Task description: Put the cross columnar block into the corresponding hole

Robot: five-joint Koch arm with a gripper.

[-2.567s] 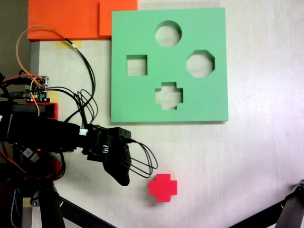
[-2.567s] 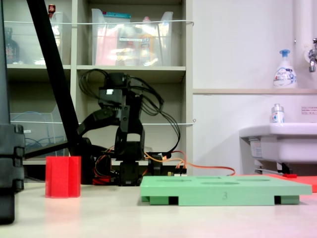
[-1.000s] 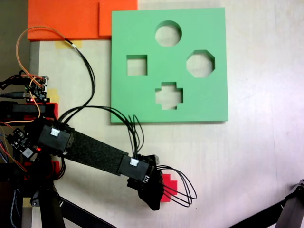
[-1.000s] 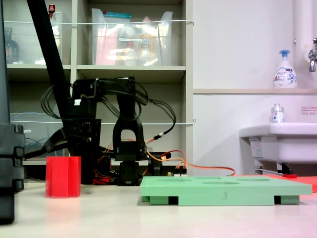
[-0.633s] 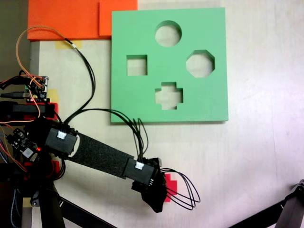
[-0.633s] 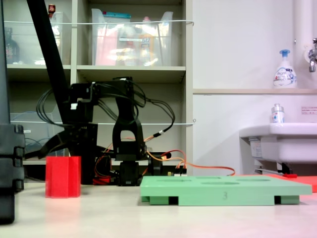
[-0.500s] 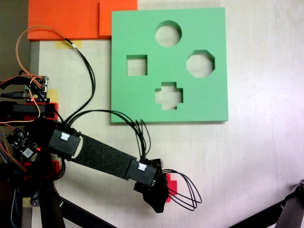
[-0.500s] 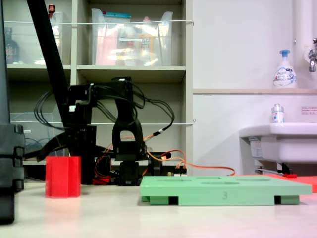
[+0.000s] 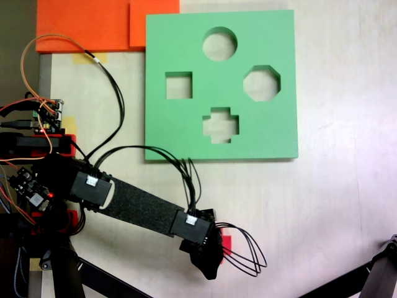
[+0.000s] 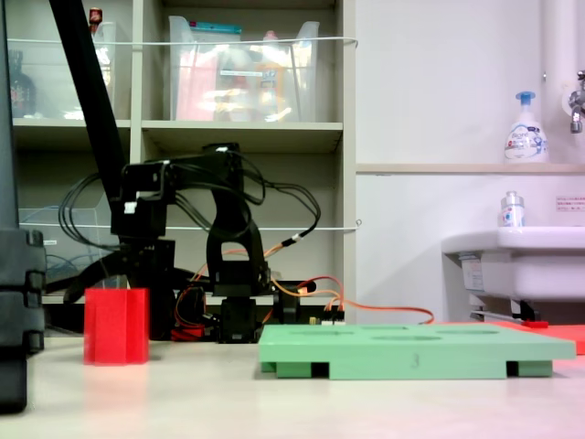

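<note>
The cross columnar block (image 10: pixel 116 326) stands upright on the desk (image 9: pixel 329 205) near its bottom edge in a fixed view looking down, well apart from the green foam board (image 9: pixel 186 133) that lies at the top edge. The gripper (image 9: pixel 209 247) sits directly over the block, covering all but a red sliver (image 9: pixel 226 243) (whether its jaws are apart or clamped on it I cannot tell). The corresponding hole (image 9: pixel 221 125) is in the board's lower middle, below the round cutout (image 9: pixel 219 43)
</note>
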